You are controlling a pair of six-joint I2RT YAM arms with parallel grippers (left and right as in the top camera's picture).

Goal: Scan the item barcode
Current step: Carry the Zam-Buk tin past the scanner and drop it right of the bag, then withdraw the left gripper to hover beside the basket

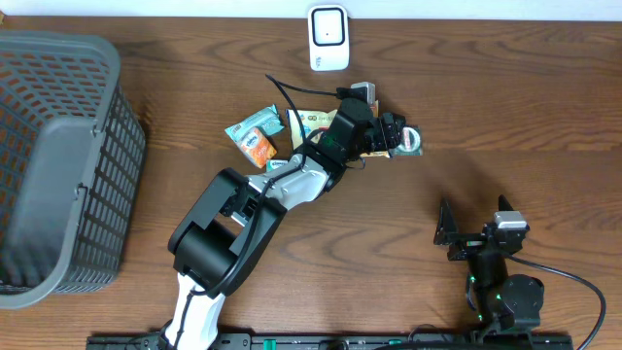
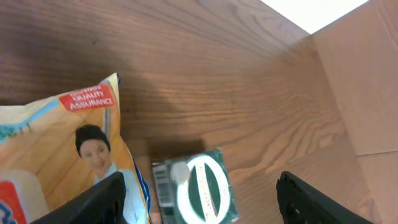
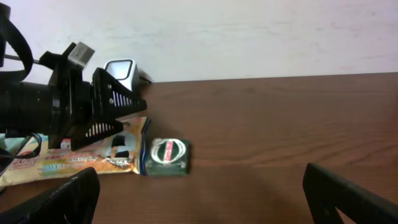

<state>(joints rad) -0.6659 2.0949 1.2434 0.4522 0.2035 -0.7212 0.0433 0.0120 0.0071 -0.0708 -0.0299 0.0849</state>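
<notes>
Straddling the green packet [image 2: 198, 191] (its lower edge cut off), left gripper [image 2: 201, 182] gapes; right gripper [image 3: 200, 177] gapes over bare table.

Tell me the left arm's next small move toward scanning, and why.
Probably move the left tool left, away from the green packet. Its fingers stand open either side of the packet, which lies flat on the table, unheld, beside the snack bag. The white scanner stands at the table's far edge.

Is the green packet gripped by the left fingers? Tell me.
No, the green packet lies flat on the table with clear gaps to both left fingers.
</notes>
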